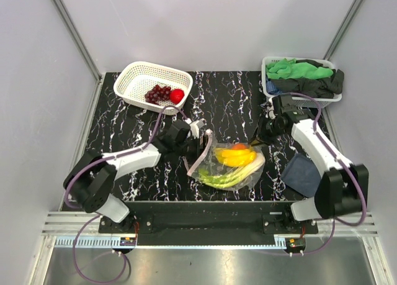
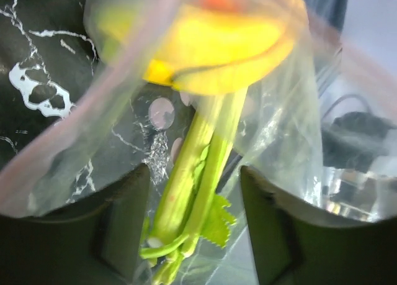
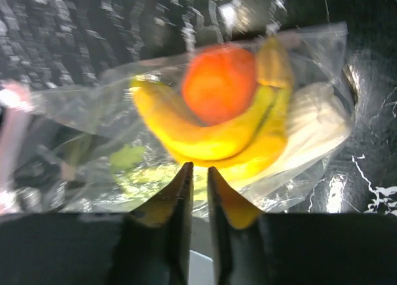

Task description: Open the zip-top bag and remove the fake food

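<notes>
The zip-top bag (image 1: 255,168) lies on the black marble table, its pinkish zip strip (image 1: 200,162) facing left. Fake food shows through it: a yellow banana (image 3: 205,142), an orange piece (image 3: 218,83) and pale-green stalks (image 2: 192,185). My left gripper (image 1: 203,147) is at the bag's mouth. In the left wrist view it (image 2: 193,173) stands open, the stalks lying between its fingers with room on both sides. My right gripper (image 1: 263,131) hovers at the bag's far right corner. Its jaws (image 3: 198,167) are nearly together with a narrow gap and nothing visible in it.
A white lattice basket (image 1: 133,74) at the back left holds purple grapes (image 1: 157,94) and a red round fruit (image 1: 177,95). A second basket (image 1: 268,86) at the back right holds green and black cloths (image 1: 304,71). A blue cloth (image 1: 302,173) lies right of the bag.
</notes>
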